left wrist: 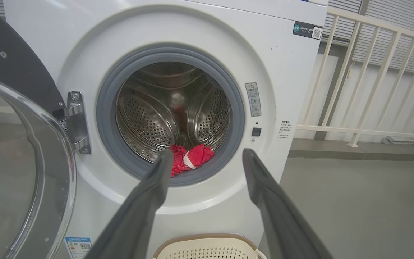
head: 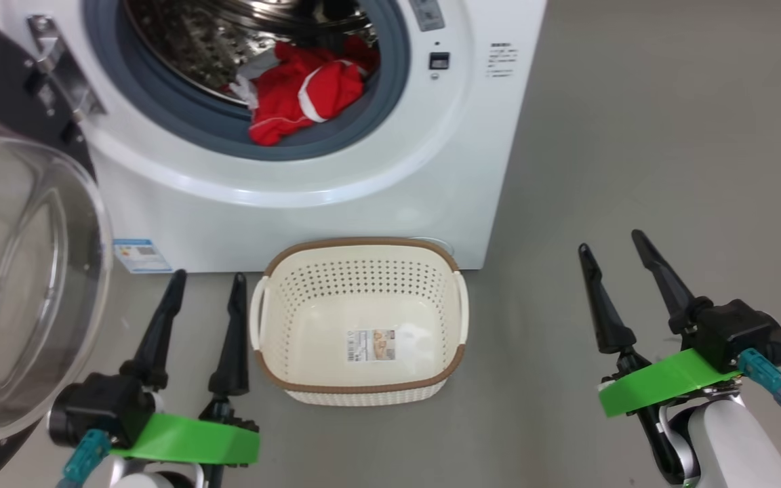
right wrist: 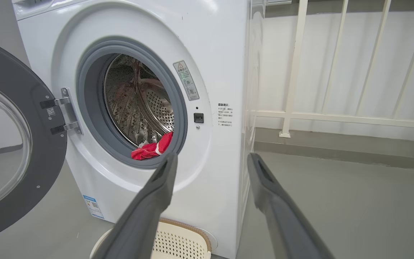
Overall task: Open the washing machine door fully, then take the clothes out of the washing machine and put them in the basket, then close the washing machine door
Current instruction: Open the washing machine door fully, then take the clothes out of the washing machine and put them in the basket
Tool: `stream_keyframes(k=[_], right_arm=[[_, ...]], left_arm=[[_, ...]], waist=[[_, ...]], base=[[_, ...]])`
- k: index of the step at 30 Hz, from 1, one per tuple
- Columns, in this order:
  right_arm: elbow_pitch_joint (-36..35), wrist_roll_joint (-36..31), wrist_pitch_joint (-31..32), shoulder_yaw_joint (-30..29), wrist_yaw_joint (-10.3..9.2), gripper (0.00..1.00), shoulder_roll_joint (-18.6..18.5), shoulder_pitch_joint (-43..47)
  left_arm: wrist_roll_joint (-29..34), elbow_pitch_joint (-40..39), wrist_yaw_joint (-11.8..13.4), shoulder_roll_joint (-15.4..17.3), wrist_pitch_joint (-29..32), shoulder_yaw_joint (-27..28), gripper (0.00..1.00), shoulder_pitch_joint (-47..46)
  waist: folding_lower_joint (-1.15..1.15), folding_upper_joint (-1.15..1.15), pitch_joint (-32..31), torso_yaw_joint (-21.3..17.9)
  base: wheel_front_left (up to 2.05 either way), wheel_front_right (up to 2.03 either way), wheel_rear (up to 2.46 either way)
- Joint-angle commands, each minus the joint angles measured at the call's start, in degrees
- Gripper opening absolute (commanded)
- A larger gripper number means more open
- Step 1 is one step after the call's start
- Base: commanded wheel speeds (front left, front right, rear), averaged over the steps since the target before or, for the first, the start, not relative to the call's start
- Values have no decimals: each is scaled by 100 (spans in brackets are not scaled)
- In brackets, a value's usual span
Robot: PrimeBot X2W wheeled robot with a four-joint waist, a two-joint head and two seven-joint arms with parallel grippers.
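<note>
Counts: one washing machine point(head: 431, 169), one washing machine door point(right wrist: 20, 180), one basket point(head: 356, 242), two grippers; clothes point(head: 302, 91) form one red heap with white stripes, garment number unclear.
Door: swung wide on its hinge at the robot's left, inner face and glass bowl point(head: 17, 285) showing.
Clothes: low at the drum point(left wrist: 149, 118) mouth, spilling onto the grey rubber ring point(head: 336, 146).
Basket: on the floor just before the machine's base, mouth up, long axis left to right.
Left gripper point(head: 208, 276): fingers apart, holding nothing, just beside the basket.
Right gripper point(head: 611, 242): fingers apart, holding nothing, well right of the basket.
</note>
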Motion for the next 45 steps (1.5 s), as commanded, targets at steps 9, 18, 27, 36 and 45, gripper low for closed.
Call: stream_keyframes(k=[9, 18, 27, 36, 45], right_arm=[[-394, -157, -36, 2, 36, 100, 15, 138], [-519, -150, -36, 36, 36, 100, 15, 479], [-584, -198, -36, -150, 36, 100, 15, 771], [-654, -219, -36, -211, 36, 100, 15, 896], [-657, -255, -36, -222, 36, 100, 15, 886]], left_arm=[[164, -333, 61, 111, -69, 614, 100, 327], [277, -249, -10, 120, -69, 832, 100, 878], [216, -430, -136, 105, -70, 1055, 100, 1237], [339, -387, -133, 99, -70, 1120, 100, 1411], [411, -264, -78, 101, -70, 1109, 100, 1396]], waist=[[0, 0, -143, -416], [0, 0, -457, -539], [0, 0, -602, -553], [0, 0, -635, -545], [0, 0, -627, -517]], base=[[0, 0, 0], [0, 0, 0], [0, 0, 0], [0, 0, 0], [0, -1, 1]])
